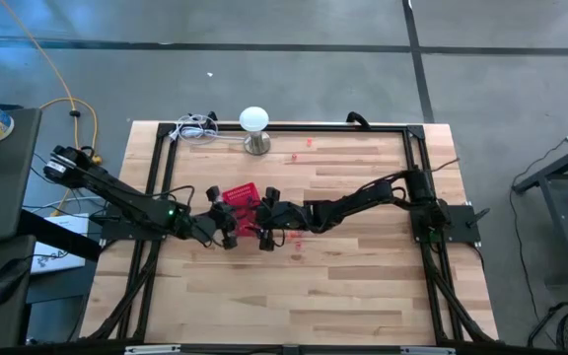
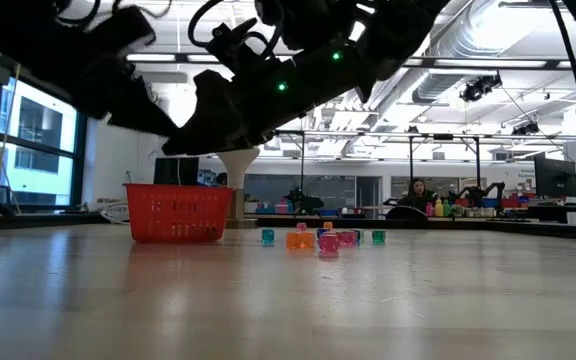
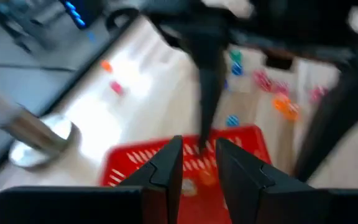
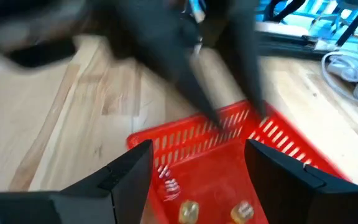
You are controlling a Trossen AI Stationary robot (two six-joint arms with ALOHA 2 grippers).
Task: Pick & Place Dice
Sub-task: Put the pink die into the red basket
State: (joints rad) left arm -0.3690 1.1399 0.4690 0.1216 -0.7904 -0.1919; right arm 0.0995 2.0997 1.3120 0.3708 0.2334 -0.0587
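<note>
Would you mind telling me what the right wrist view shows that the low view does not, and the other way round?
Only the right wrist view looks down into the red basket, where two pale yellowish dice lie on its floor, with the right gripper open above them.

Only the low view shows the loose dice on the table beside the basket: orange, pink, blue and green ones. It also shows the room behind, where a person sits.

Both show the red basket, the wooden table, and dark arms reaching over the basket.

Dice (image 2: 318, 238) lie on the table (image 1: 363, 286), right of the basket (image 2: 178, 212).
</note>
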